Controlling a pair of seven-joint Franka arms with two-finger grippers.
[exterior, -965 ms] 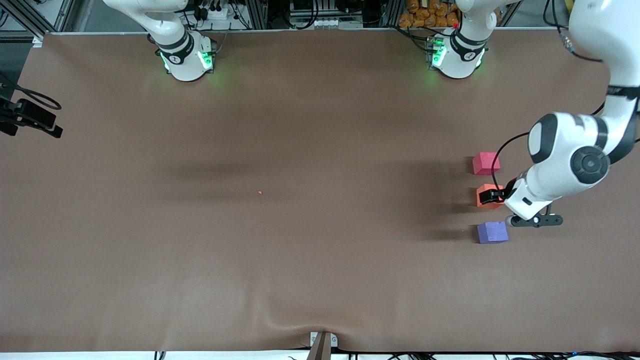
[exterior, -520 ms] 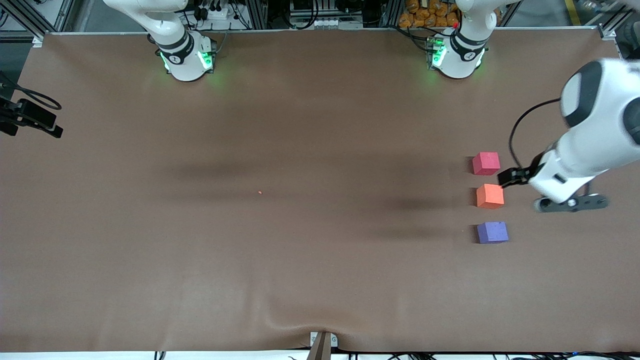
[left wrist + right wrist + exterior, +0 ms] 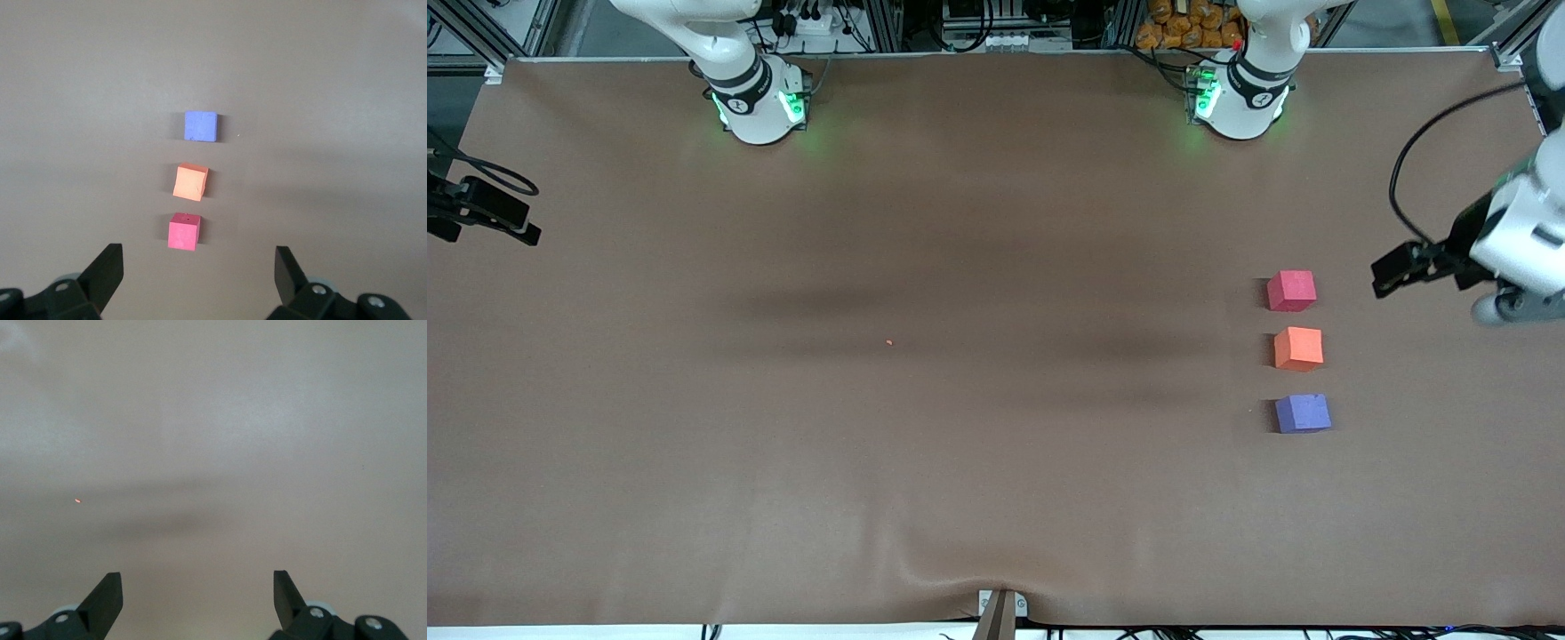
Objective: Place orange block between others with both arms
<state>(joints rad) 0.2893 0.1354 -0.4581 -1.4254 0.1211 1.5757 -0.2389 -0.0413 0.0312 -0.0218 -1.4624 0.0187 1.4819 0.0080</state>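
Since a second ago my left hand (image 3: 1392,271) has backed off the orange block (image 3: 1298,348), fingers wide, holding nothing. It sits between the pinkish-red cube (image 3: 1291,291) and purple-blue cube (image 3: 1303,413), so placing looks done. Right hand (image 3: 198,600) waits open over bare counter (image 3: 960,400).

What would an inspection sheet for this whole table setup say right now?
Surface: brown table cover, wrinkled at the edge nearest the front camera.
Job's things: orange block sits between pinkish-red cube and purple-blue cube, apart from both.
Clutter: tiny orange speck.
Grippers: left gripper open, in the air over the table's left-arm end; right gripper open over bare cover.
Cables: black cable looping at the left arm.
Surroundings: green-lit bases, metal framing.
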